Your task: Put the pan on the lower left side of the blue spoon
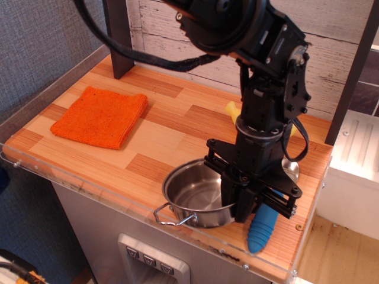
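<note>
Fingers gripping pan by right rim, pan sitting at counter front edge, blue spoon lying just right, no readable txt.

Glossy steel pan; ribbed, seemingly rubbery blue spoon handle; nubbly orange cloth; smooth wood-look table.

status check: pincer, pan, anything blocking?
Pincer shut on pan rim, right side. Pan low at front table edge, just left of blue spoon; contact with table unclear. Nothing in the way; orange cloth far left, banana behind arm.
</note>
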`<state>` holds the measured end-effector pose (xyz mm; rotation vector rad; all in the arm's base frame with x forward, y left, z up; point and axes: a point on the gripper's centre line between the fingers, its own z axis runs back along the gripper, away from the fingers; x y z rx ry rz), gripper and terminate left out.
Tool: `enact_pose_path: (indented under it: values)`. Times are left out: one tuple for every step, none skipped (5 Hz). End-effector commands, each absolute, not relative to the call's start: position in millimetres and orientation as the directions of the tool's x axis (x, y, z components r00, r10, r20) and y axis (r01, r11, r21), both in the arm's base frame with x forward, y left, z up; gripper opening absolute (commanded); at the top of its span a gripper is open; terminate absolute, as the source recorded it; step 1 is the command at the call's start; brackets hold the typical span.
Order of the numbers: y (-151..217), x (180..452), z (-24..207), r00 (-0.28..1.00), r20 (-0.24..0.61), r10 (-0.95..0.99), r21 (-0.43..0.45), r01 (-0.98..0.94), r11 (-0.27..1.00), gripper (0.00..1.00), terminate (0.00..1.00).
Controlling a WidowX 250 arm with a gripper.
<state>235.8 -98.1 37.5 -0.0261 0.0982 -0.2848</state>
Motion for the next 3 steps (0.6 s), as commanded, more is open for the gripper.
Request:
enact_pose_path:
  values:
    - [-89, 233, 45, 0.978, -0.105, -0.178, -0.084, 0.169, 0.982, 1.00, 0.00]
    - [-73, 234, 44, 0.986, -0.119, -0.118, -0.104, 0.105, 0.989, 1.00, 0.00]
    - [-57, 236, 73, 0.996, -0.051, -0.071, -0.114, 0.065, 0.991, 1.00, 0.00]
